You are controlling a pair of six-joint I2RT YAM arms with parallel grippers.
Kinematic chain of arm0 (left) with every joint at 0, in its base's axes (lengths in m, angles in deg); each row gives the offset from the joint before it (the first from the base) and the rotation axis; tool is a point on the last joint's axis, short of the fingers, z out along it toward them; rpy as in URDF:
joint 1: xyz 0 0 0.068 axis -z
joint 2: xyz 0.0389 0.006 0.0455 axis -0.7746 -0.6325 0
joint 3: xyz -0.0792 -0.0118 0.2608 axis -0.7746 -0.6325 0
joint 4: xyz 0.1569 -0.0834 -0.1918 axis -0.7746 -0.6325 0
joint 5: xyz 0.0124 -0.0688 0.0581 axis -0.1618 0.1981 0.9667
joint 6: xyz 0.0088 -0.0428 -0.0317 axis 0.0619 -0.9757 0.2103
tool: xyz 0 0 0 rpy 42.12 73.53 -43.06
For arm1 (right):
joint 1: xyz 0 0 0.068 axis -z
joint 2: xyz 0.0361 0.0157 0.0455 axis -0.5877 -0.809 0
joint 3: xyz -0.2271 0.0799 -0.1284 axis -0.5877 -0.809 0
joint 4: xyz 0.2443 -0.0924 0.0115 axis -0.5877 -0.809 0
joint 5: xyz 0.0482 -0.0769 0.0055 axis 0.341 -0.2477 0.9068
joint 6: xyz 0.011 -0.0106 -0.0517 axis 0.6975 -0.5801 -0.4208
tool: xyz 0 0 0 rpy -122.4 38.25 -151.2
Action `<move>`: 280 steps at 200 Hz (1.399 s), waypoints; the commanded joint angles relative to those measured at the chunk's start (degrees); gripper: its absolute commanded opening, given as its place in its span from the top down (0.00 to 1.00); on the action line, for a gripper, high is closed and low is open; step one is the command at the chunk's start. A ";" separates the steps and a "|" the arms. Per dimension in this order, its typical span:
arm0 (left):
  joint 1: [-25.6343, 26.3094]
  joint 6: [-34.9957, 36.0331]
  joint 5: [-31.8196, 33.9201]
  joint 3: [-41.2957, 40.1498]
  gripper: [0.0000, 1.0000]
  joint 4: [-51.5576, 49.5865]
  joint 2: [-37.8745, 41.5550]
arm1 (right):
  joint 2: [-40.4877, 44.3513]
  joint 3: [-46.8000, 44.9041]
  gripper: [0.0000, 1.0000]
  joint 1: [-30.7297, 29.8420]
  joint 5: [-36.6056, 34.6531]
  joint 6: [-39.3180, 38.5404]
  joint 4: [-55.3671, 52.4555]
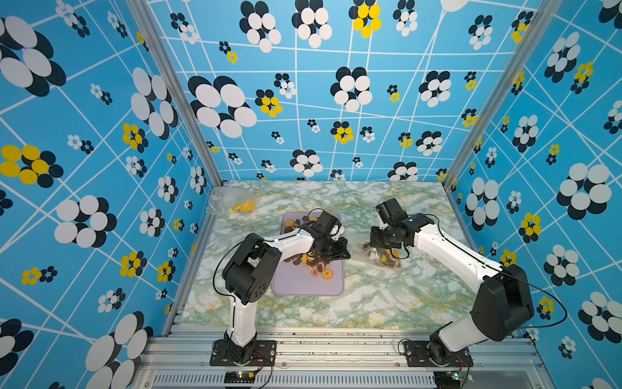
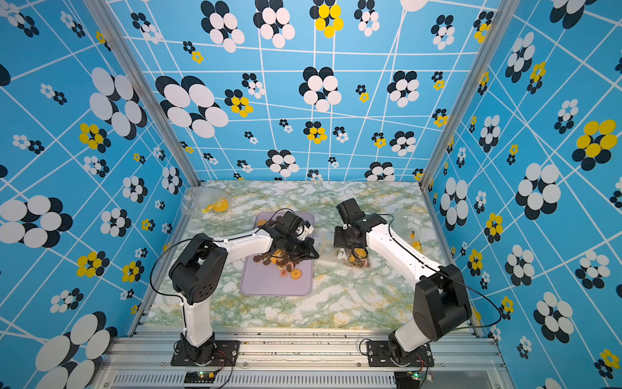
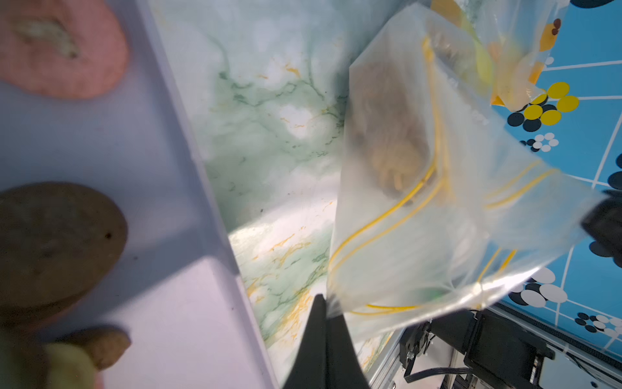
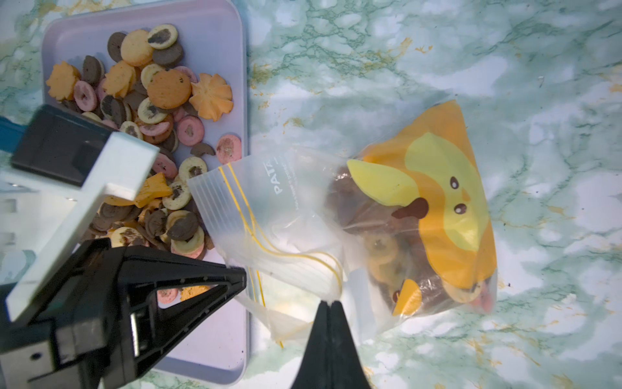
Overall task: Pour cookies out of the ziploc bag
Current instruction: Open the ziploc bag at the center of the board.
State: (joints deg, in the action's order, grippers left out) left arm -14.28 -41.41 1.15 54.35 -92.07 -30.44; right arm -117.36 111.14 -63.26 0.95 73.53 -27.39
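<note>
Ziploc bag (image 4: 387, 215), clear plastic with yellow zip lines and an orange-and-yellow face print. It lies on the marbled table (image 1: 370, 303) just beside the tray's right long side, mouth turned toward the tray and closed end pointing away. In the right wrist view the mouth flap overlaps the tray's rim.

Cookies (image 4: 158, 101), lot one: a large heap of brown, orange-tan and pink rounds, rings and flower shapes on the lavender tray (image 4: 215, 353). The tray's end nearest the arm bases is bare. Lot two: a smaller clump inside the bag, bunched at the closed end behind the print; count not readable.

Left gripper (image 3: 324, 303): jaws together, clamped on the mouth's edge nearer the tray.

Right gripper (image 4: 329, 303): jaws together, clamped on the mouth's edge farther from the tray.

Purpose of the paired hold, as judged: two separate pinches keep the mouth spread and aimed at the tray, so that nothing lands on the table.

Other: two further clear bags, one in the far left corner (image 1: 232, 202) and one by the right wall (image 2: 410, 229), both well apart from the work.

Status, as judged: pour well advanced, not complete. The remaining clump sits far from the mouth, so the closed end would need raising above the mouth. Risks: thin plastic slipping from a pinch, cookies catching on the zip
</note>
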 commanded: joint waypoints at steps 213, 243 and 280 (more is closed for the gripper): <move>-1.86 -1.12 0.58 -0.86 1.00 -0.64 3.15 | -20.57 17.24 0.33 -10.82 -10.56 -7.20 -15.52; -2.09 -2.25 -0.10 -2.14 1.00 0.54 3.41 | -22.44 18.30 0.24 -11.14 -17.29 -6.05 -16.84; -2.45 -2.55 0.50 -3.49 1.00 0.29 4.25 | -22.65 17.89 0.15 -10.46 -25.75 -4.39 -18.07</move>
State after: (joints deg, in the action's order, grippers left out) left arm -15.96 -43.45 1.72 52.19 -91.81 -28.93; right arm -139.55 128.38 -74.32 -16.58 67.49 -42.54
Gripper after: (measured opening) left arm 0.047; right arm 0.837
